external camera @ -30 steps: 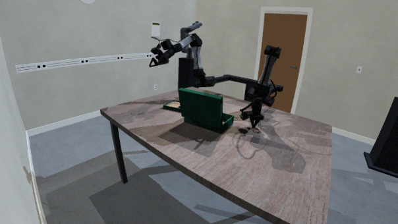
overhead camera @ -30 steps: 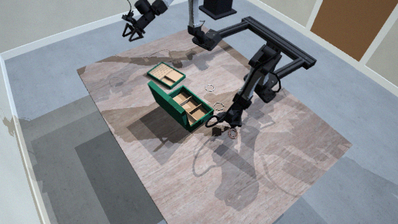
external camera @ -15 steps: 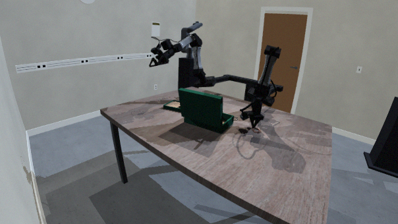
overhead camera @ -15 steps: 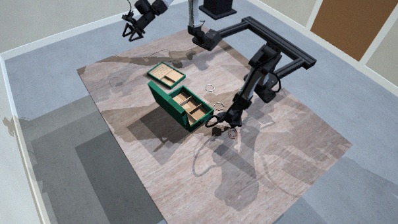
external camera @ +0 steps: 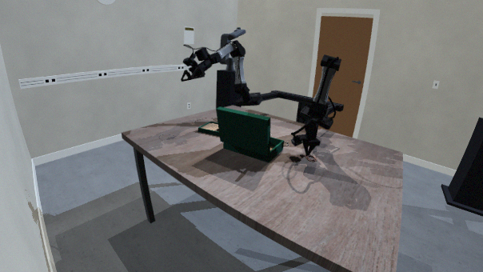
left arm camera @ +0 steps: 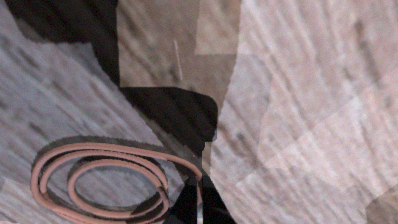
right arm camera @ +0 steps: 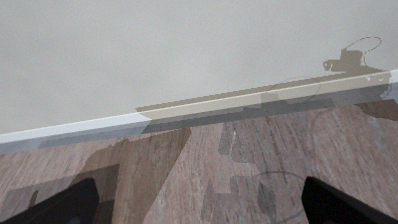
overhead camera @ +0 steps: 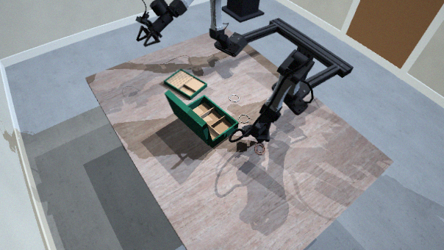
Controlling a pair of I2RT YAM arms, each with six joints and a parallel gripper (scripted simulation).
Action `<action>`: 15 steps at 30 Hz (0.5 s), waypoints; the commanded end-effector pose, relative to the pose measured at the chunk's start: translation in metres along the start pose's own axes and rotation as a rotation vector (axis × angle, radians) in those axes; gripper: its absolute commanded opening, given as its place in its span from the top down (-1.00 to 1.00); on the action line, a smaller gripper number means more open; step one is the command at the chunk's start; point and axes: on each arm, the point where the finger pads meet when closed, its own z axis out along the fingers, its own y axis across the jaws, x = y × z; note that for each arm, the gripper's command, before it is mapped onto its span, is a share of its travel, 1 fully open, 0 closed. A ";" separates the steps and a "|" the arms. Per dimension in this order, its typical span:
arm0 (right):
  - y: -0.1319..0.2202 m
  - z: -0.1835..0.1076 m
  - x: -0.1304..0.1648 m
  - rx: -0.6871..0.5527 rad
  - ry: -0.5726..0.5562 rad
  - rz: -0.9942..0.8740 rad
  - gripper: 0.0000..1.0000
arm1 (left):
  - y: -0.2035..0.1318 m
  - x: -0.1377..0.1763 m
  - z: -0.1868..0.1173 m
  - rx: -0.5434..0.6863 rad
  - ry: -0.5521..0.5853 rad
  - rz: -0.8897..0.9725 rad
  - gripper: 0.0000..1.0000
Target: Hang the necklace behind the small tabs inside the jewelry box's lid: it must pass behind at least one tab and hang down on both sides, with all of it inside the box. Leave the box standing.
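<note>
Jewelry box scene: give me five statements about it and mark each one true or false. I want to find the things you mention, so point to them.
1. The lid (overhead camera: 187,115) (external camera: 244,126) is closed. False: it stands open.
2. The coiled necklace (overhead camera: 260,154) (external camera: 311,161) (left arm camera: 100,146) lies outside the box (overhead camera: 229,133) (external camera: 248,152). True.
3. The right claw (overhead camera: 148,39) (external camera: 193,76) (right arm camera: 199,187) is shut. False: it is open.
4. The green tray (overhead camera: 179,92) (external camera: 208,133) sits inside the box. False: it lies beside it, on the table.
5. The box has dividers inside. True.
</note>
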 end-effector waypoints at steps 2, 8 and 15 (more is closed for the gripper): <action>0.004 -0.013 -0.032 -0.014 -0.085 -0.009 -1.00 | 0.008 -0.007 -0.003 -0.024 -0.027 -0.003 0.93; 0.004 -0.013 -0.032 -0.014 -0.085 -0.009 -1.00 | 0.008 -0.007 -0.003 -0.024 -0.027 -0.003 0.93; 0.004 -0.013 -0.032 -0.014 -0.085 -0.009 -1.00 | 0.009 -0.010 -0.009 -0.027 -0.029 -0.003 0.93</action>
